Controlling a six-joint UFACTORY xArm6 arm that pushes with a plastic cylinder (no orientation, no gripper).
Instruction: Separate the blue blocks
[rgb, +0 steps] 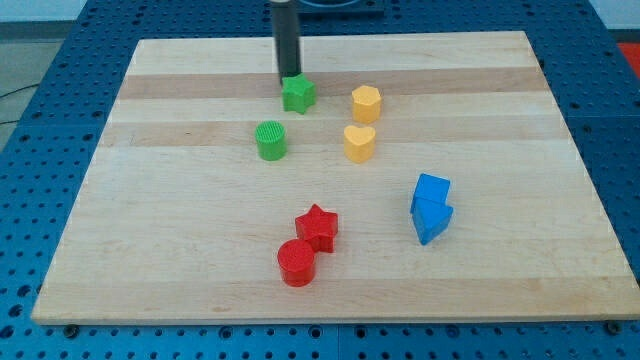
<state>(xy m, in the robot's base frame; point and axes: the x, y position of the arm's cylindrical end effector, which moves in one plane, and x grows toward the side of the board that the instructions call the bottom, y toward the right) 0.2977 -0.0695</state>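
Note:
Two blue blocks stand touching at the view's right: a blue cube-like block (433, 190) and, just below it, a blue arrow-like block (432, 221). My tip (288, 79) is at the view's top centre, right behind the green star block (298, 94) and touching or nearly touching it. The tip is far from the blue blocks, up and to their left.
A green cylinder (270, 140) lies below-left of the green star. A yellow hexagon block (366, 103) and a yellow heart block (360, 143) stand in the middle. A red star (318, 227) touches a red cylinder (296, 263) near the bottom. The wooden board (150, 250) rests on a blue perforated table.

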